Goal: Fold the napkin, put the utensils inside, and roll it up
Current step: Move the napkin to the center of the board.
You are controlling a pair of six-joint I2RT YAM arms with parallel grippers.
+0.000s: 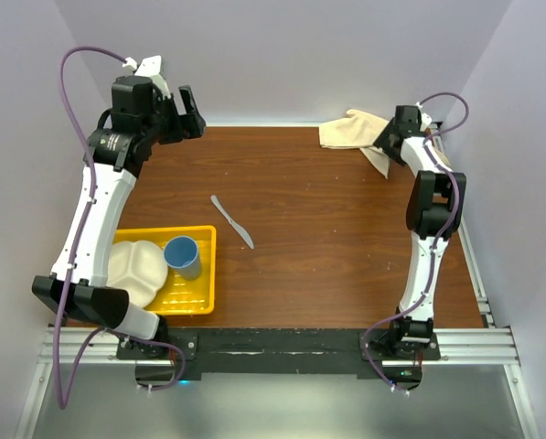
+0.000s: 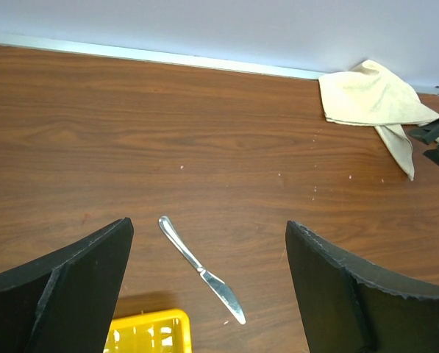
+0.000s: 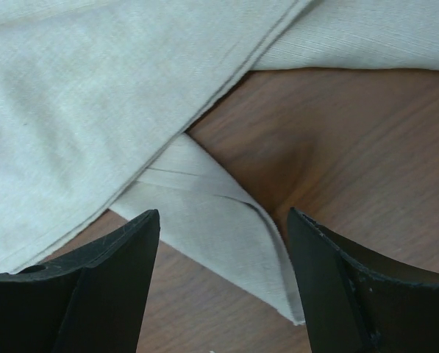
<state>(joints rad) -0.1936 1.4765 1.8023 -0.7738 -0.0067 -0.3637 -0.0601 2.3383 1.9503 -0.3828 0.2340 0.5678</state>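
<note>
While the knife (image 1: 231, 220) lies mid-table, the tray (image 1: 188, 296) — plate (image 1: 131, 270), cup (image 1: 182, 256) — sits left.

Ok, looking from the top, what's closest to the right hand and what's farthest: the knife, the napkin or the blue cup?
1. the napkin, far right corner, right at the right hand.
2. the knife, out in the middle.
3. the blue cup, in the yellow tray, near left.
</note>
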